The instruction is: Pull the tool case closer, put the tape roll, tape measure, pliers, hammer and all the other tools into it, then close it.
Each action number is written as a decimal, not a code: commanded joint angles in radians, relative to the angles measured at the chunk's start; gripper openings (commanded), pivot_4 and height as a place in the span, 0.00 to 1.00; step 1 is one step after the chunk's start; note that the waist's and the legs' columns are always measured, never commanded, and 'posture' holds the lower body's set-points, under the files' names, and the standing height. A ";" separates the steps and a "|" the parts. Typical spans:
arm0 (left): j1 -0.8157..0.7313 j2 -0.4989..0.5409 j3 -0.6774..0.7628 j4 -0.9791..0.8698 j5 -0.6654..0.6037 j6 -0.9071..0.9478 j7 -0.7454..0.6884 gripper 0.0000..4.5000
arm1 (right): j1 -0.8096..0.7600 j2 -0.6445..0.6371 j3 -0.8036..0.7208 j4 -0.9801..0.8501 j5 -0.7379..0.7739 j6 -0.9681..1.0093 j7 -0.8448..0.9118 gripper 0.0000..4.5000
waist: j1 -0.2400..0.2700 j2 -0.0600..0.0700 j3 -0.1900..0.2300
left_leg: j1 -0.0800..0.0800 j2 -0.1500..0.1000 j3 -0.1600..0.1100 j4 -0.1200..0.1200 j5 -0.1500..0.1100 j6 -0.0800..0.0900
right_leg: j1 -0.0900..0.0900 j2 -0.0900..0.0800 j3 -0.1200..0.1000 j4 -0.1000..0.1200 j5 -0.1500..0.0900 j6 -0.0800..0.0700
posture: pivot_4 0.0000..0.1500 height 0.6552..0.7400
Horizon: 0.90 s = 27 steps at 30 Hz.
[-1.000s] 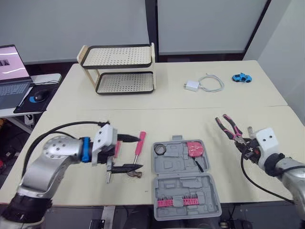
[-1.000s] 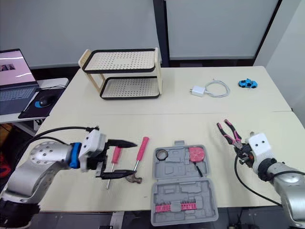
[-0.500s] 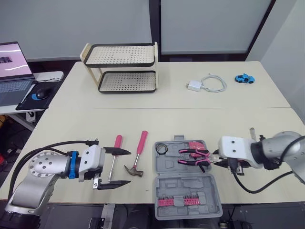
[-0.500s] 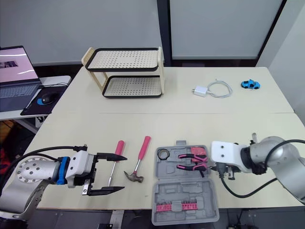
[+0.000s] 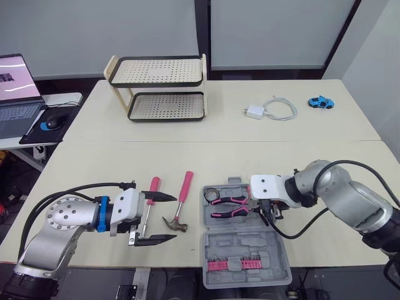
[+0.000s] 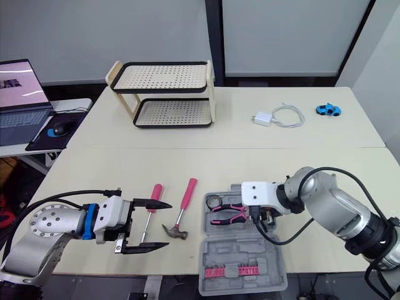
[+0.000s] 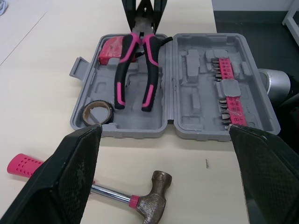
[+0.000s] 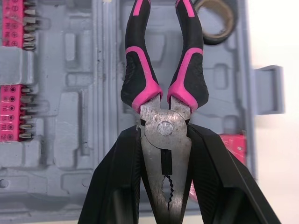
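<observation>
R gripper (image 8: pixel 163 140) clamped on pliers (image 8: pixel 145 79) head, handles ahead over case (image 5: pixel 240 244). L gripper (image 5: pixel 173 217) wide open, empty; hammer (image 5: pixel 185 186) head btwn fingers

This looks like an office or lab room. Two pale tables (image 5: pixel 206 134) stand edge to edge before plain grey wall panels (image 5: pixel 94 31). A side desk (image 5: pixel 64 100) holds an open laptop (image 5: pixel 17 94) and a mouse (image 5: pixel 48 125), and a charger (image 5: pixel 252 112) lies with its cable.
</observation>
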 commanded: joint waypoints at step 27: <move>-0.008 -0.013 -0.026 -0.021 0.031 -0.019 0.011 1.00 | 0.043 0.156 0.018 0.202 -0.121 -0.200 0.035 0.26 | -0.003 0.000 0.000 | 0.001 0.001 0.000 0.000 0.000 0.000 | -0.001 0.001 0.000 0.001 0.000 0.000 | 1.00 1.00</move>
